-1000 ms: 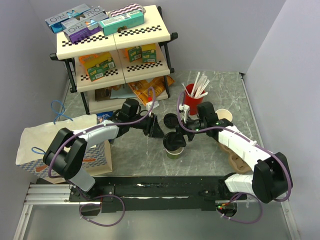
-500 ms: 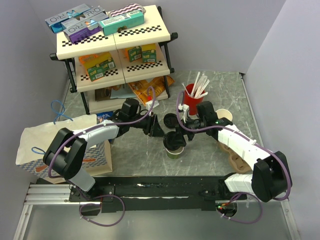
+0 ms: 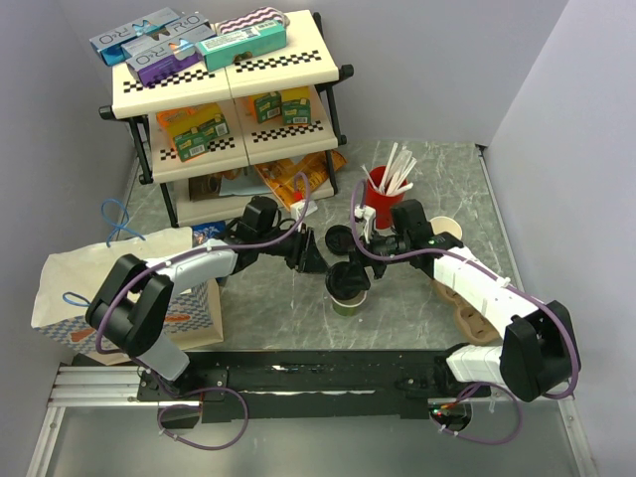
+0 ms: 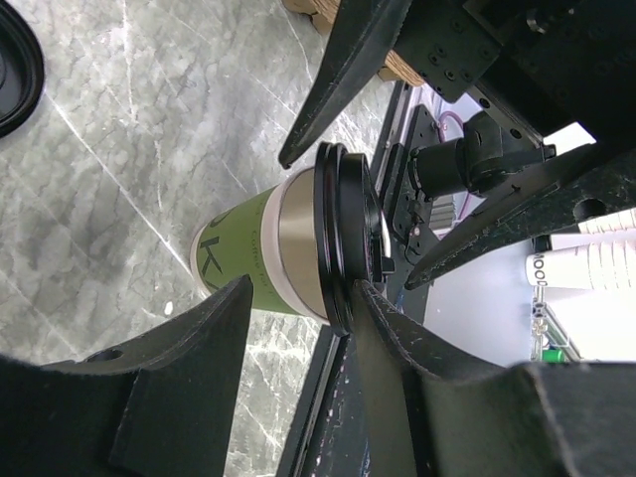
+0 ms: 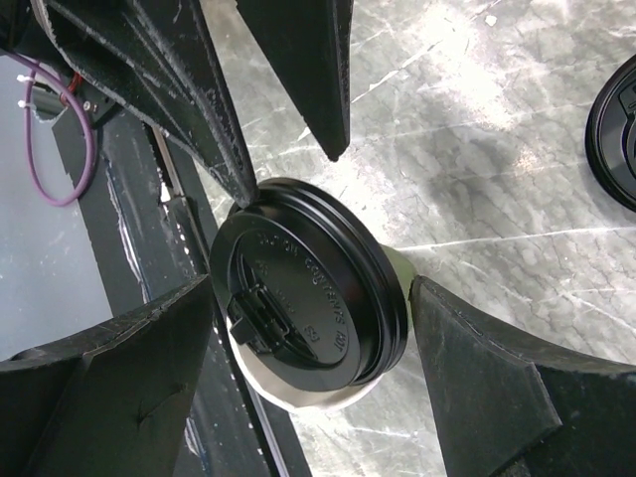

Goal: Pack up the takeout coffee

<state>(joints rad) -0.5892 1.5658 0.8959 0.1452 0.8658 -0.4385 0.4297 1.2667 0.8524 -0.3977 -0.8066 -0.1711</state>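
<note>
small green paper cup (image 4: 234, 253) upright mid marble table (image 3: 397, 320), black lid (image 5: 308, 293) sitting crooked on its white rim, right gripper (image 5: 308, 383) spread wide straddling lid, left gripper (image 4: 298, 288) spread at cup's side, 1 spare black lid (image 3: 340, 238) behind, red cup of white sticks (image 3: 382, 199) farthest

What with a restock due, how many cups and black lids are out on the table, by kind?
Cups: 3, the green cup, the red cup, the open cup.
Black lids: 2, the fitted lid, the loose lid.
Total: 5.
</note>
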